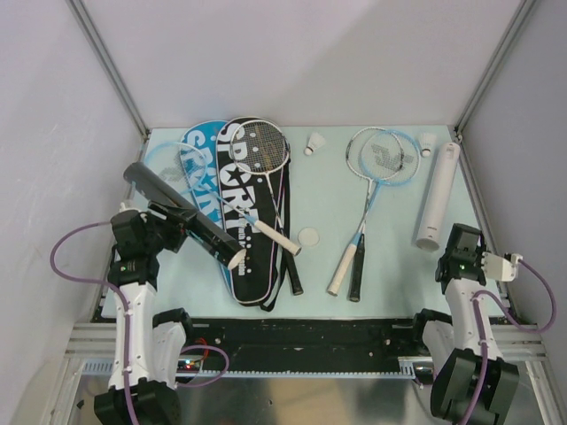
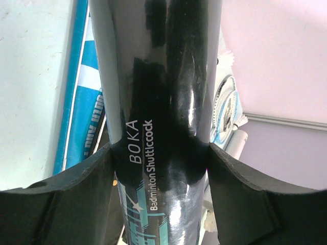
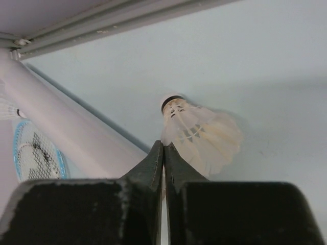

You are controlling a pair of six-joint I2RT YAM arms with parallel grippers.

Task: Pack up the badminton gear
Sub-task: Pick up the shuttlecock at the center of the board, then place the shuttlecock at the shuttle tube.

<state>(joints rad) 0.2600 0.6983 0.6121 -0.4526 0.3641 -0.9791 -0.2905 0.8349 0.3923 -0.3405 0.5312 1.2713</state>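
Observation:
My left gripper (image 1: 174,220) is shut on the black shuttlecock tube (image 1: 186,214) and holds it slanted over the racket covers. In the left wrist view the tube (image 2: 163,102) fills the gap between both fingers (image 2: 66,199). My right gripper (image 3: 164,146) is shut, pinching the feather skirt of a white shuttlecock (image 3: 202,133) just above the table. In the top view that gripper (image 1: 462,241) sits near the white tube (image 1: 440,195) and hides this shuttlecock. Two more shuttlecocks (image 1: 314,142) (image 1: 428,142) lie at the back.
A racket (image 1: 264,149) lies on the black SPORT cover (image 1: 251,232), which overlaps the blue cover (image 1: 197,164). Two stacked rackets (image 1: 381,155) lie in the middle right. A white round cap (image 1: 308,236) lies just left of them. The white tube (image 3: 66,132) lies left of my right fingers.

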